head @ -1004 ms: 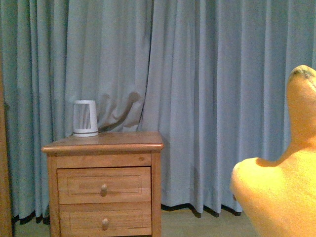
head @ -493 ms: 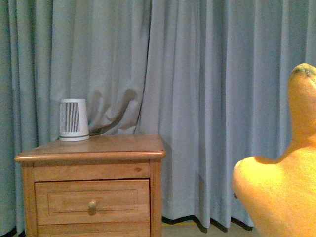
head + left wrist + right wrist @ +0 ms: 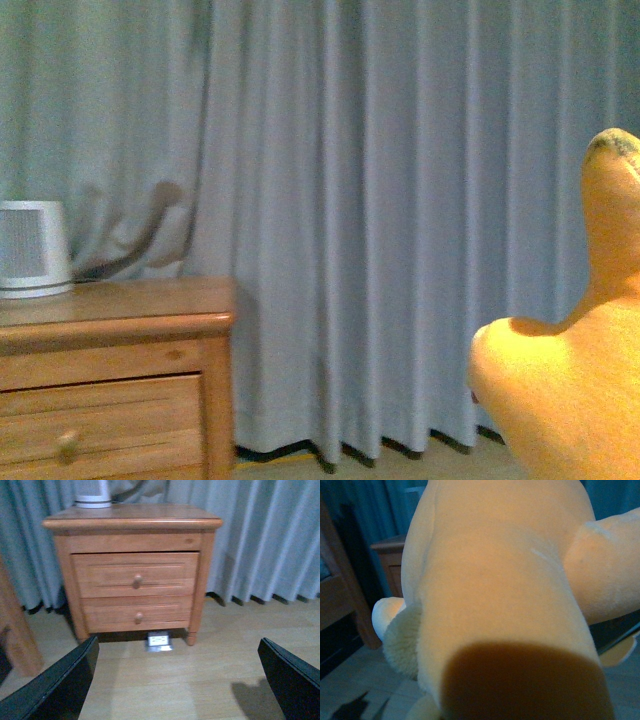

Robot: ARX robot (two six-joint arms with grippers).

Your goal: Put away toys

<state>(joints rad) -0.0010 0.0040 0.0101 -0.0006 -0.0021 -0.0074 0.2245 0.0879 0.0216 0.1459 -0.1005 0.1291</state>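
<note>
Right wrist view: soft orange-yellow plush animal (image 3: 500, 590) hides our right claw; left claw (image 3: 177, 647) gapes empty; unverifiable grip could slip.

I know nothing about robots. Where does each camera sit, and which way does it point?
Front view: on the body, facing the curtain; nightstand at left, plush toy lower right; no arm shows.
Left wrist view: on the left arm, facing the nightstand's drawers and floor; the open left gripper frames it.
Right wrist view: on the right arm, filled by the plush toy; no gripper shows.
Shared: front and left wrist both show the nightstand.
</note>
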